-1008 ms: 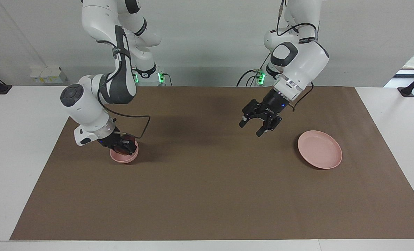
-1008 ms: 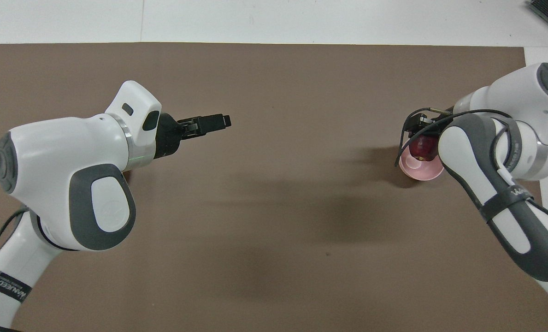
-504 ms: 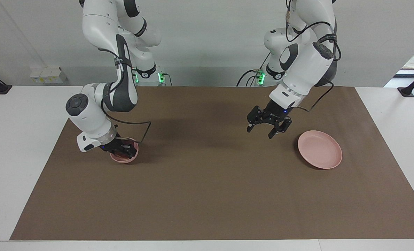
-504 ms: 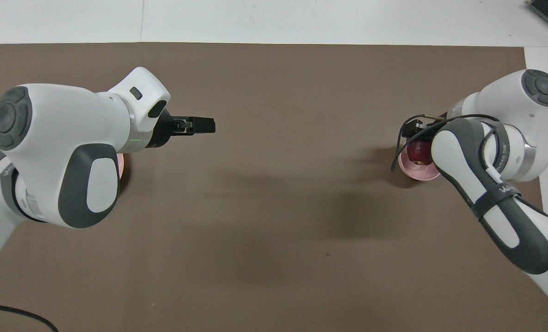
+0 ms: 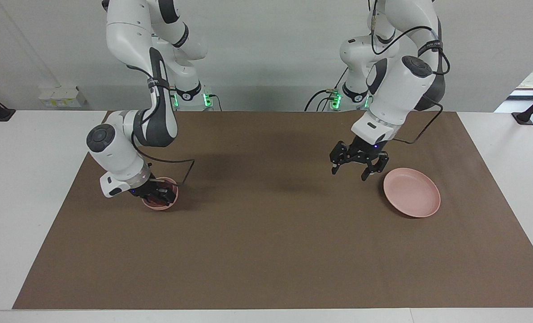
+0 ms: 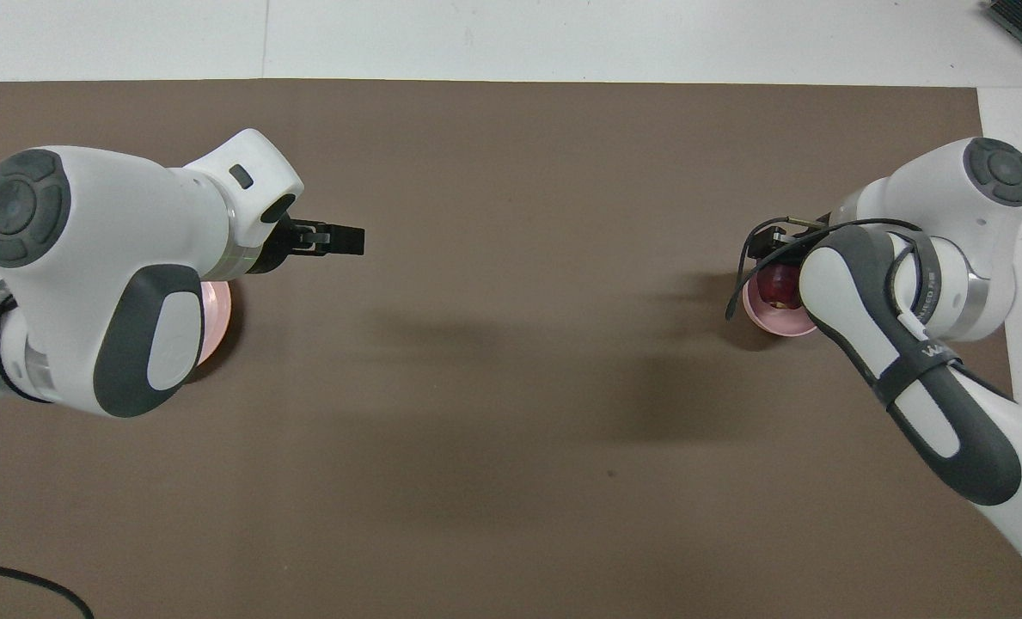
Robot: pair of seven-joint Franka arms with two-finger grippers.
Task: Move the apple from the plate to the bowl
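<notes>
Drawn back toward the plate [image 5: 412, 192], the left hand [image 5: 359, 167] hangs wide open over the brown mat [image 5: 275, 233] on the white tabletop [image 5: 24, 179]; right hand [image 5: 161, 195] in the bowl [image 5: 158, 205], grip unreadable.

Right gripper [image 5: 160, 194] lowered, wrist bent steeply down, fingers closed around a small round load. Left gripper [image 5: 359, 165] raised in the air, pointing downward, fingers [image 5: 365, 174] spread apart and holding nothing.

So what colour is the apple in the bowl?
Dark red. The apple sits in the pale pink bowl; the overhead view shows it best.
</notes>
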